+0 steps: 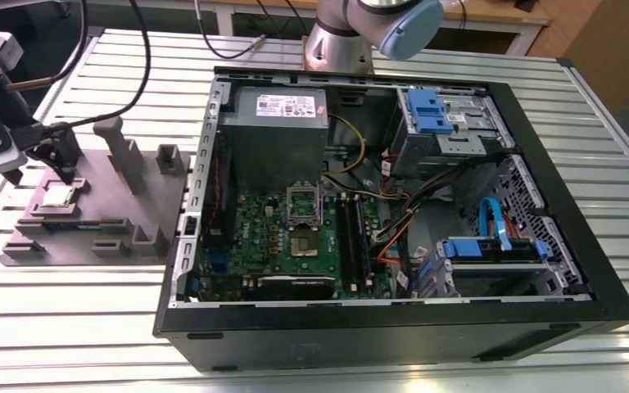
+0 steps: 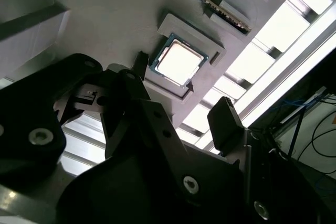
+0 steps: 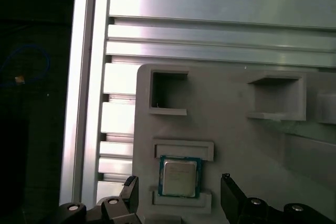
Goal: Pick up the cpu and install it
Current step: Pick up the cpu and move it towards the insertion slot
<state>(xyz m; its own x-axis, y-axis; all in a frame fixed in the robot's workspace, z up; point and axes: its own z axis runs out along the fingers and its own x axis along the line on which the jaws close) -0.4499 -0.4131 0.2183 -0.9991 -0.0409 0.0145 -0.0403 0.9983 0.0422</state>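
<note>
- Silver-grey square cpu (image 1: 58, 195), shiny metal top, thin green edge, flat in a recess of the matte grey holder block (image 1: 128, 209), at the exterior view's left.
- Black gripper (image 1: 39, 170) just above, fingers spread apart either side.

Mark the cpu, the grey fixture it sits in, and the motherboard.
cpu (image 3: 179, 177): first wrist view, centre of metal top.
grey fixture (image 1: 118, 205): exterior view, bare flat top.
motherboard (image 1: 251, 233): exterior view, green board area.

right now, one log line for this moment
stage: pre-grasp | gripper: open, straddling cpu | cpu: in grey fixture pocket, not lifted
</note>
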